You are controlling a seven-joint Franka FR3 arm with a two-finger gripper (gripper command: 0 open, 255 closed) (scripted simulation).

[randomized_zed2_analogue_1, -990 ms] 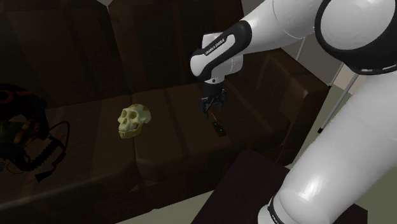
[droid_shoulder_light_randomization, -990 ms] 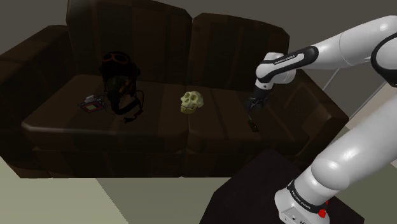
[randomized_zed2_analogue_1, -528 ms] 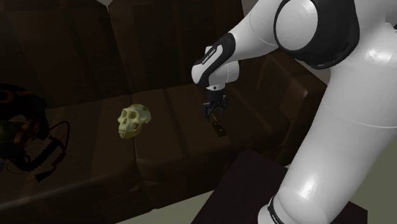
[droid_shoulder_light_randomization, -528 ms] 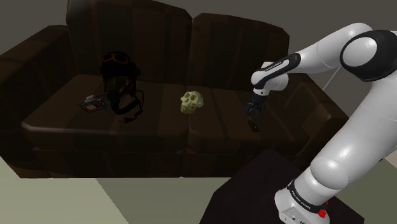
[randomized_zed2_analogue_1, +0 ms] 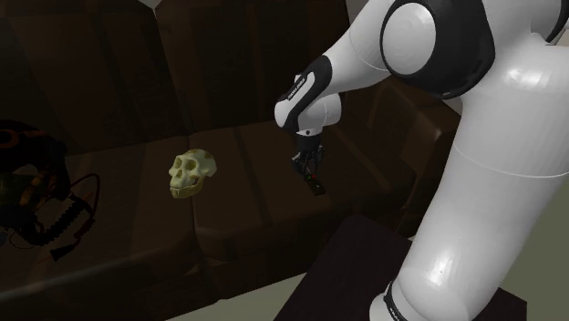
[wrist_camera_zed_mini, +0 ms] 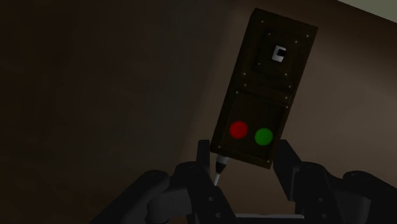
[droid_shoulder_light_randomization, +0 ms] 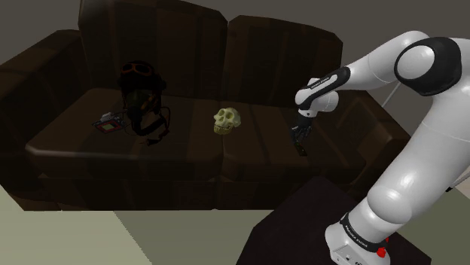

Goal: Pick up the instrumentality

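The instrumentality is a dark slim remote [wrist_camera_zed_mini: 264,95] with a red and a green button and a small white mark. It lies on the dark brown sofa's seat [droid_shoulder_light_randomization: 256,147] at the shoulder view's right. My black gripper [wrist_camera_zed_mini: 245,159] has come down on it from above, and the open fingers [wrist_camera_zed_mini: 287,167] are on either side of its near end. From the side views the gripper [droid_shoulder_light_randomization: 300,134] [randomized_zed2_analogue_1: 312,171] stands right over the remote [droid_shoulder_light_randomization: 302,147] [randomized_zed2_analogue_1: 317,187], touching it.
A pale yellow skull [droid_shoulder_light_randomization: 227,120] [randomized_zed2_analogue_1: 191,173] sits mid-seat, to the shoulder view's left of the gripper. Farther left are a dark headset-like thing with cables [droid_shoulder_light_randomization: 141,105] and a small red-and-white item [droid_shoulder_light_randomization: 108,123]. The dark stand [droid_shoulder_light_randomization: 316,226] fronts the sofa.
The fingers, apart a second ago, are still apart at the remote's end. The hand came slightly lower, and the arm's elbow swung toward the sofa.
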